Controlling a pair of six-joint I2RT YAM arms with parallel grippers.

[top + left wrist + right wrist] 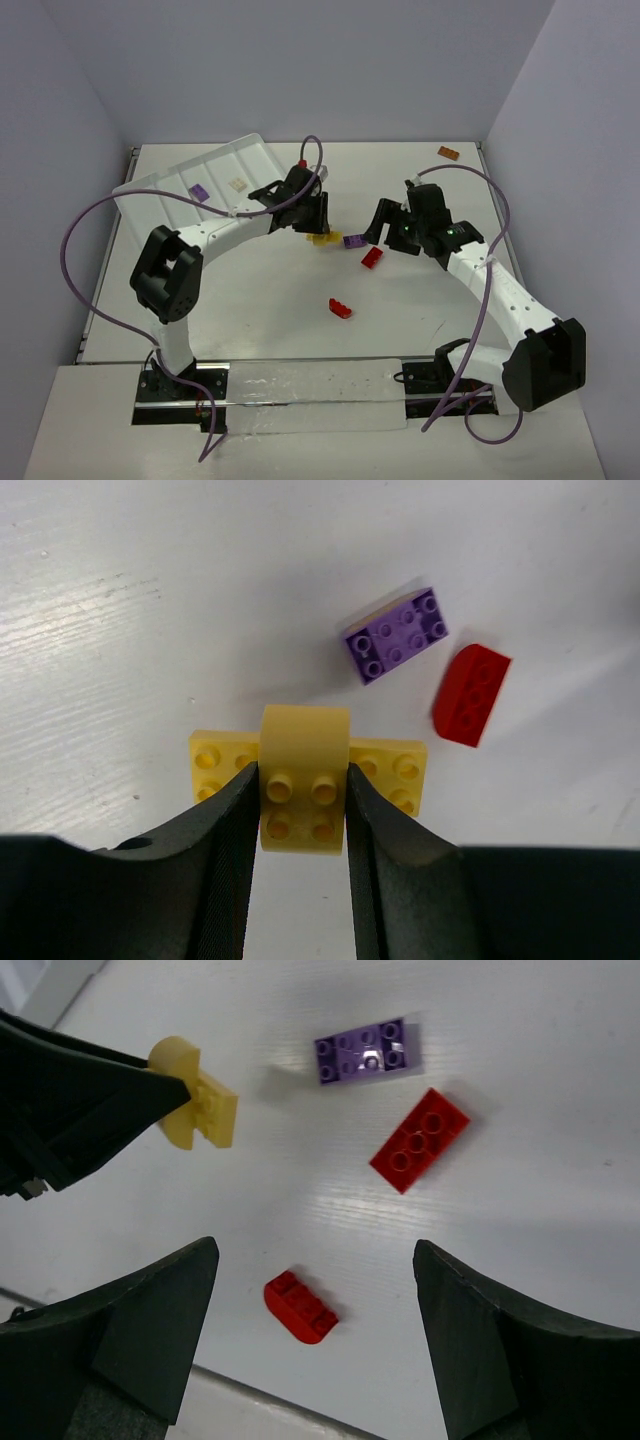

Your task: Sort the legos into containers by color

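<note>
Pale lavender walls close in a white bench [250, 290]. Near its middle the left gripper [303, 770] is clamped on a yellow lego [305, 742]. The brick sits studs up, its long axis running straight out along the fingers, rounded end away from the wrist. A flat yellow plate [400, 770] lies crosswise against it; whether the two are joined I cannot tell. Just to the right sits a purple lego [397, 635], studs up, its long axis slanted, and close beside it a red lego [470, 693]. The right gripper [315, 1260] hangs released, jaws spread wide, facing these pieces. A second red lego [300, 1308] lies apart from them, nearer the arms. An orange lego [448, 152] rests alone by the far right edge. The tray [240, 155] sits askew at the far left corner, with a purple piece [199, 191] and a beige piece [237, 184] lying apart in it. Bare bench opens to the left of the yellow lego and toward the arms.
</note>
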